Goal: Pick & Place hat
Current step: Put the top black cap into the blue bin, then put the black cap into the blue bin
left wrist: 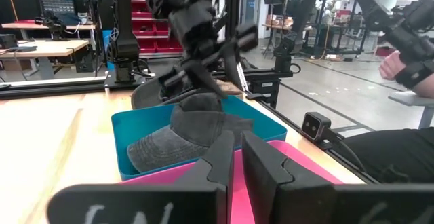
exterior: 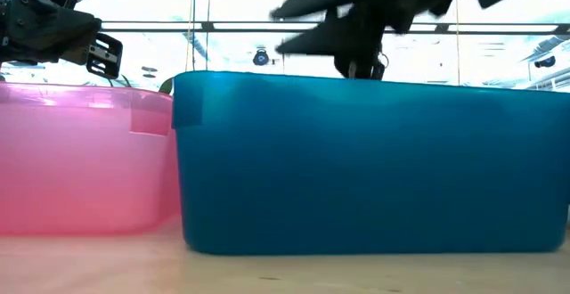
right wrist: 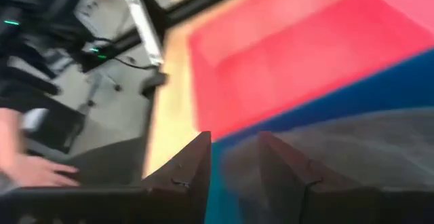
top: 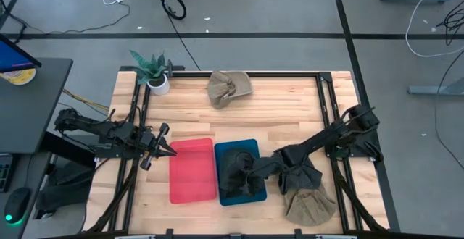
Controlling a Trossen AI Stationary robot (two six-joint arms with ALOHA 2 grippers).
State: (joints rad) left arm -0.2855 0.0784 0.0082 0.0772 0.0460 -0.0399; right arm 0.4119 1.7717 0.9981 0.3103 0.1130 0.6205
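A dark grey cap (top: 235, 168) lies in the blue bin (top: 254, 148), its brim lying inside the bin's walls in the left wrist view (left wrist: 152, 153). My right gripper (top: 250, 175) reaches in from the table's right and hovers low over the cap's crown (left wrist: 196, 105), fingers a little apart (right wrist: 235, 157). My left gripper (top: 167, 141) waits shut at the left edge of the pink bin (top: 192, 170), above the table (left wrist: 238, 163). My right gripper stands with open fingers (left wrist: 203, 81) right over the crown of the grey cap, coming from above and the right. Blur hides the fingertips, so I cannot tell whether they touch it. The cap rests in the blue bin.
A khaki hat (top: 230, 87) lies on the table near the far edge, and another khaki hat (top: 308, 204) lies near the right corner under my right arm. A potted plant (top: 154, 72) stands at the far left corner. A person's hand (right wrist: 34, 173) shows beyond the table.
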